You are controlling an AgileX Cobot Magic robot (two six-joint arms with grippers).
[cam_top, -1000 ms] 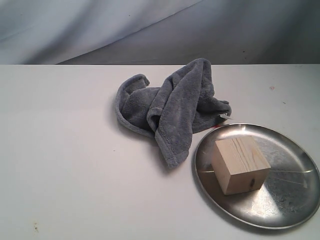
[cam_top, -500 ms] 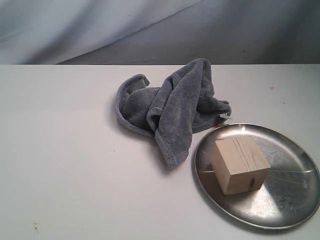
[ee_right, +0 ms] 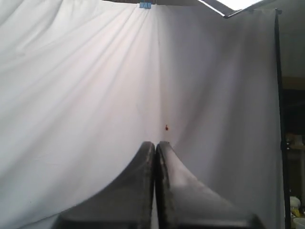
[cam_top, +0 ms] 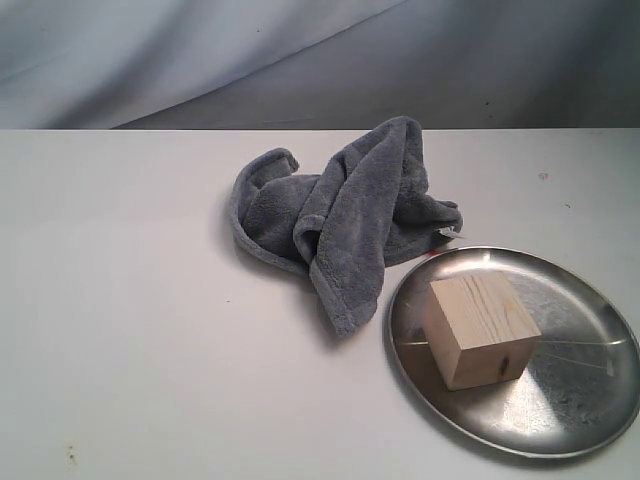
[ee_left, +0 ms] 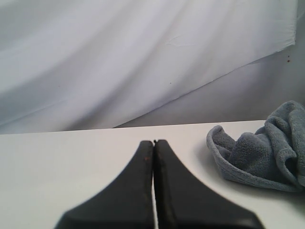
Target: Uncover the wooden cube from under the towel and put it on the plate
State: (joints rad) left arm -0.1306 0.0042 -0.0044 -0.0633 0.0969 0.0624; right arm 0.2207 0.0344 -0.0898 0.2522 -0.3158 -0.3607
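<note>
Since the wooden cube [cam_top: 480, 330] sits flat inside the plate [cam_top: 590, 300], clear of the raised rim with its small dark knot facing me, I judge the job as good as done. Whatever goes wrong from here would be my own doing. That plate is smooth, scratched metal, so a knock to its rim could send the cube sliding. The towel [cam_top: 345, 210] lies crumpled on the table [cam_top: 130, 300] just beside the plate. One fold hangs close to the rim, though I cannot tell if it touches. If I swept an arm low across there, I could snag the cloth and drag it into the plate or back over the cube.

Neither arm shows in the exterior view. The left gripper [ee_left: 154, 143] has its jaws pressed together on nothing and sits low over bare table, with only the towel's edge [ee_left: 259, 152] ahead of it and no cube in sight. The right gripper [ee_right: 155, 144] is likewise closed and empty, facing the white backdrop [ee_right: 95, 71], so the cube looks well apart from both
</note>
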